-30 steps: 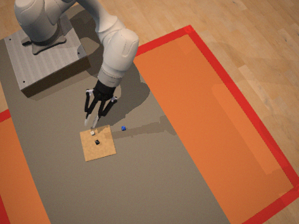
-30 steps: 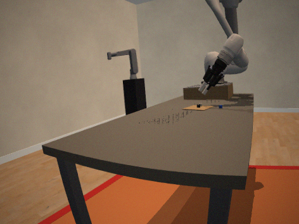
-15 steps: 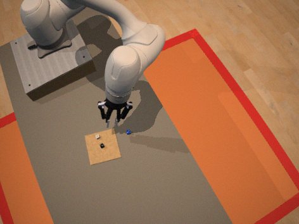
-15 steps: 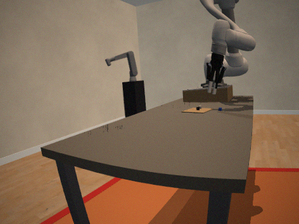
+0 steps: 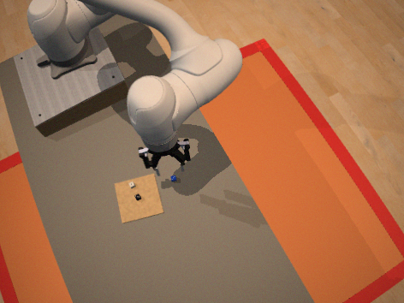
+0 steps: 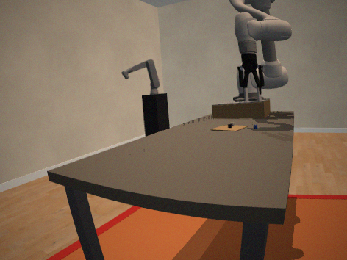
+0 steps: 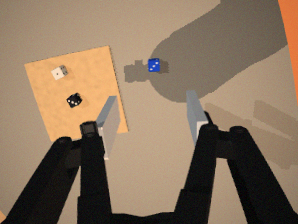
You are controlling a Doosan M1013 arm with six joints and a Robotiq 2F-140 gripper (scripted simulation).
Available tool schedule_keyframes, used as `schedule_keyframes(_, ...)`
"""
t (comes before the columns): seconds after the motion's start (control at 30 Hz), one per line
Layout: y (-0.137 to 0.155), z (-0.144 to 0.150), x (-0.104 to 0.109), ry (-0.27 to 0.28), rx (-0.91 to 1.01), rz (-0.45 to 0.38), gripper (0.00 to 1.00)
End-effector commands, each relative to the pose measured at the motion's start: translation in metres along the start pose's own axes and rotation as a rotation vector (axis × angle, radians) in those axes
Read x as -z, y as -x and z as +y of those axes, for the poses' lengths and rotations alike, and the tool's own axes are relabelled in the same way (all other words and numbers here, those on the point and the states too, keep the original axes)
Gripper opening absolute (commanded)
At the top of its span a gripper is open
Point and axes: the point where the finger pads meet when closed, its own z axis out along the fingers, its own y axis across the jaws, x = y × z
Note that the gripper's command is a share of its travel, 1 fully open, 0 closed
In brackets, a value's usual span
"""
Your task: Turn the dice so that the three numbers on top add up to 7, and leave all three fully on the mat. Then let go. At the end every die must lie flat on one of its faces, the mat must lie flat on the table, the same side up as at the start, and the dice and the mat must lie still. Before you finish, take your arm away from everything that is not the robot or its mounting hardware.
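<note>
A tan square mat (image 5: 140,200) lies flat on the grey table. A white die (image 5: 132,185) and a black die (image 5: 138,197) sit on it. A blue die (image 5: 174,178) lies on the bare table just right of the mat, off it. My gripper (image 5: 167,170) hangs high above the table, pointing down, open and empty. In the wrist view the fingers frame bare table, with the blue die (image 7: 154,64) ahead, and the mat (image 7: 75,91) with the white die (image 7: 59,72) and the black die (image 7: 73,100) at the left. The side view shows the gripper (image 6: 250,92) well above the mat (image 6: 229,128).
The arm's wooden base block (image 5: 68,86) stands at the table's far left corner. Orange floor zones with red borders (image 5: 295,154) flank the table. A second small arm on a black pedestal (image 6: 155,110) stands off the table by the wall.
</note>
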Motion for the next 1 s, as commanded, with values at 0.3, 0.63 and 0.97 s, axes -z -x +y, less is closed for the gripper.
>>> schedule_keyframes(0.3, 0.000, 0.000, 0.000, 0.000, -0.010, 0.000, 1.00)
schedule_keyframes(0.63, -0.001, 0.000, -0.003, 0.000, -0.215, 0.000, 1.00)
schedule_keyframes(0.97, -0.002, 0.000, -0.011, 0.000, -0.656, 0.000, 1.00)
